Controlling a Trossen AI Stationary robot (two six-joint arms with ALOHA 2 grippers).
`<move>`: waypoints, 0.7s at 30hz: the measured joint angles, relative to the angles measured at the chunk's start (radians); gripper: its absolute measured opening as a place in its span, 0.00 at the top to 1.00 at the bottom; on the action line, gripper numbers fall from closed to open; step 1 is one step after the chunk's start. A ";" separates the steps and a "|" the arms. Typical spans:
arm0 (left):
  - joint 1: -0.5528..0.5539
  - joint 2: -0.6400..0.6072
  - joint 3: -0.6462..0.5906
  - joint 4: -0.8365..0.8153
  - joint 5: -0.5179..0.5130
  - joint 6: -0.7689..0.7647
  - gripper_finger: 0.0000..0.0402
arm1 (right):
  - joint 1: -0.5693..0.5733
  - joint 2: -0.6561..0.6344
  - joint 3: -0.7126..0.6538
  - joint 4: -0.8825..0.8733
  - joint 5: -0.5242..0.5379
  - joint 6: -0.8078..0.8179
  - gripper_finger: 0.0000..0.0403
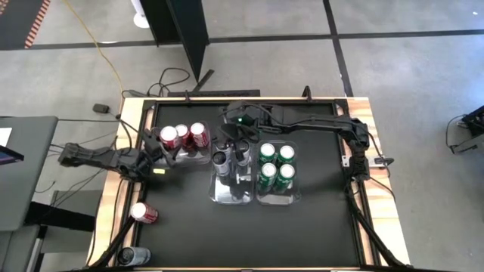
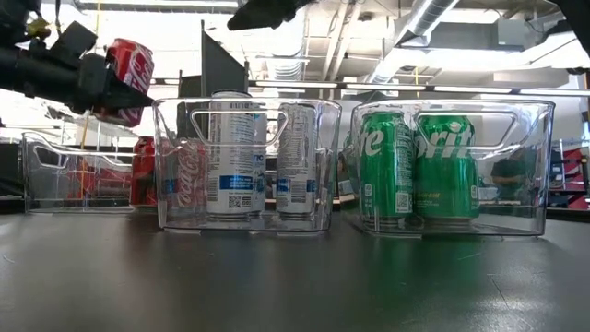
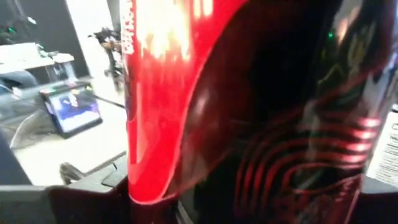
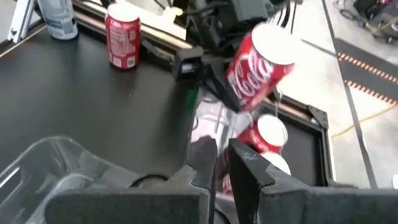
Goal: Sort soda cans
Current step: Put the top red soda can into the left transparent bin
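- a red can point(image 1: 169, 137) is gripped by the left pincer point(image 1: 160, 147), tilted, raised above the left bin point(image 1: 198, 156) at 10 o'clock.
- the right pincer point(image 4: 221, 163) is clenched on nothing above the middle bin point(image 1: 219, 193).
- four green cans point(image 1: 276, 164) are stood in the right bin point(image 1: 296, 198).
- one red can point(image 1: 144, 213) is left at 8 o'clock on the desk point(image 1: 302, 234).

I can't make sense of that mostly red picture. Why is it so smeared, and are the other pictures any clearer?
Left wrist view: the held red can fills the frame, far too close to focus, with glare streaks. Low view: bright room lights wash out the background; green cans stay crisp. High view: evenly lit, sharp.
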 joint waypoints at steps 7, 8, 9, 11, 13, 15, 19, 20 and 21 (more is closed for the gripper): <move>0.063 -0.017 0.000 0.004 0.137 0.022 0.29 | 0.025 0.020 0.000 0.035 -0.001 0.000 0.86; 0.074 -0.017 0.000 0.004 0.164 0.029 0.29 | 0.026 0.022 0.000 0.027 -0.002 0.000 0.86; 0.086 -0.018 0.000 0.004 0.191 0.031 0.29 | 0.026 0.024 -0.001 0.021 -0.003 0.000 0.86; 0.110 -0.017 0.000 0.004 0.258 0.034 0.29 | 0.032 0.031 -0.002 0.023 -0.003 -0.001 0.86; 0.135 -0.017 -0.001 0.006 0.335 0.034 0.29 | 0.036 0.038 0.000 0.045 -0.003 -0.004 0.86; 0.160 -0.017 -0.001 0.005 0.386 0.037 0.29 | 0.037 0.041 -0.001 0.051 -0.008 -0.005 0.86; 0.211 -0.016 -0.002 0.003 0.493 0.037 0.29 | 0.039 0.067 0.002 0.179 -0.030 -0.008 0.86; 0.224 -0.015 -0.002 0.003 0.516 0.037 0.29 | 0.038 0.071 0.001 0.195 -0.029 -0.007 0.86; 0.238 -0.013 -0.002 0.002 0.535 0.033 0.29 | 0.035 0.083 -0.002 0.211 -0.029 -0.008 0.86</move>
